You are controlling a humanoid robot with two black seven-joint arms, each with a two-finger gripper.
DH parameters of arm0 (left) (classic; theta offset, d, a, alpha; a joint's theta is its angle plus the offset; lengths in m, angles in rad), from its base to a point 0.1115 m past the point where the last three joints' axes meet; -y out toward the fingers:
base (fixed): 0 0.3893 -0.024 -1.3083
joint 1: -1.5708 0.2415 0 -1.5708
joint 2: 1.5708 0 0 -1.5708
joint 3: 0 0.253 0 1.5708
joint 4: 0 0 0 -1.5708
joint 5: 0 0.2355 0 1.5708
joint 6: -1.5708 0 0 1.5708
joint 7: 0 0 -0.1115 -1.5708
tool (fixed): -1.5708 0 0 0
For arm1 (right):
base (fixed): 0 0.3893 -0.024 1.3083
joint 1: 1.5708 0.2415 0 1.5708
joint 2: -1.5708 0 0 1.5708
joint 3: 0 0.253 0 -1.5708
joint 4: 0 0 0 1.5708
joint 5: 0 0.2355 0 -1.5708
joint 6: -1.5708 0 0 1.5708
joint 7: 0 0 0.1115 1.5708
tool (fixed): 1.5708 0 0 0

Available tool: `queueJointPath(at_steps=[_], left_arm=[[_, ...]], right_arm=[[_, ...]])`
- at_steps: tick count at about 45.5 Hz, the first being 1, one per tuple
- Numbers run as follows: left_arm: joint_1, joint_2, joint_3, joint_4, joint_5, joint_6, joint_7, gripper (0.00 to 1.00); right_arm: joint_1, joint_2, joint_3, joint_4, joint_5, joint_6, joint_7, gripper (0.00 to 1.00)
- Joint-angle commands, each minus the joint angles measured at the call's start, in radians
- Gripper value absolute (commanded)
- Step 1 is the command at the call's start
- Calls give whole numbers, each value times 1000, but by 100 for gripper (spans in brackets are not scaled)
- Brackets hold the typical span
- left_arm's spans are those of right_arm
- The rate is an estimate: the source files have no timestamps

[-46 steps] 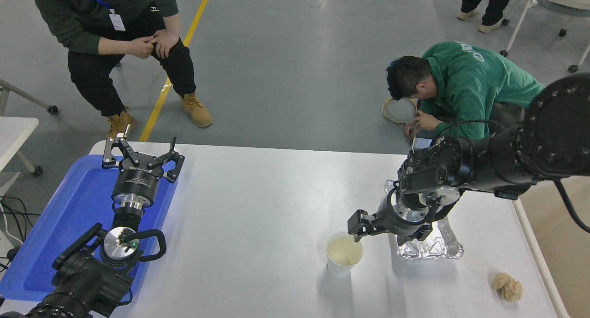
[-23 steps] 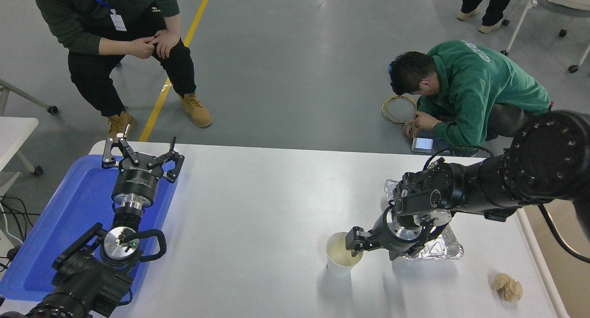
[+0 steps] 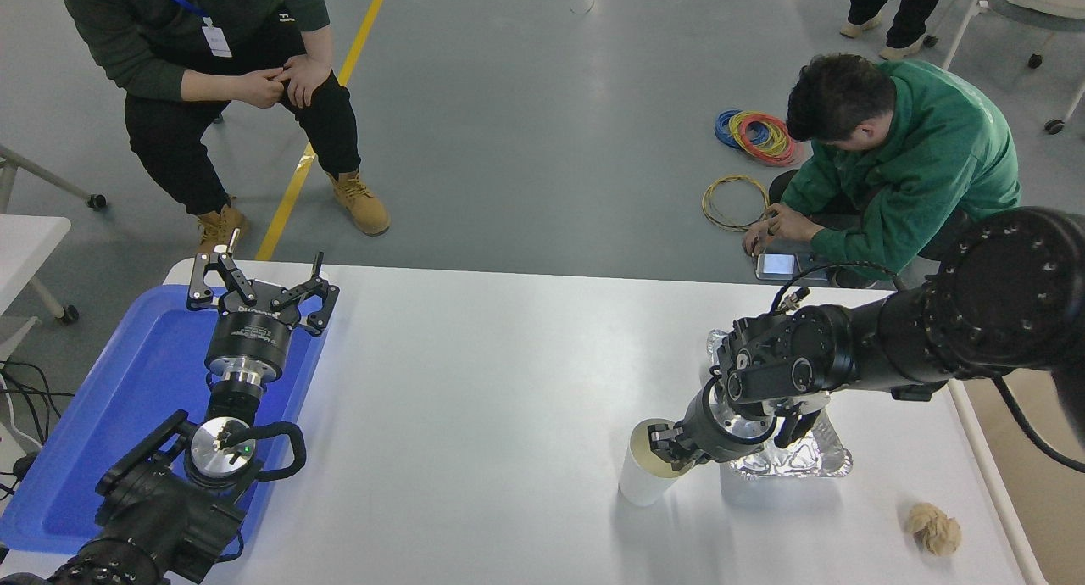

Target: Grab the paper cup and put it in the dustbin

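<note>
The white paper cup (image 3: 642, 476) stands tilted on the table, right of centre, its cream mouth leaning toward the right arm. My right gripper (image 3: 664, 450) reaches in from the right and is closed on the cup's near rim, one finger inside the mouth. The dustbin (image 3: 1051, 500) shows as a beige interior with an off-white rim along the table's right edge, well right of the cup. My left gripper (image 3: 258, 284) is parked open over the blue tray at the lower left.
A crinkled foil tray (image 3: 797, 459) lies right under the right wrist, behind the cup. A brownish paper ball (image 3: 932, 527) sits near the front right corner. The blue tray (image 3: 85, 415) fills the left end. One person sits beyond the far left edge, another crouches at the far right.
The right gripper has dropped and closed on the cup's rim, and the cup has tipped from upright and shifted a little right. The crouching person sat up. The left arm stayed still.
</note>
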Motion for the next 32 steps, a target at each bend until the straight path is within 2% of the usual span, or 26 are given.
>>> queueJointPath(at_steps=[1, 22, 32], left_arm=[[0, 0, 0, 0, 0, 0, 0, 100], [0, 0, 0, 0, 0, 0, 0, 100], [0, 0, 0, 0, 0, 0, 0, 100]], right_arm=[[26, 0, 0, 4, -5, 1, 13, 0], [236, -2, 6, 98, 9, 79, 13, 0], [429, -113, 6, 178, 11, 152, 13, 0]])
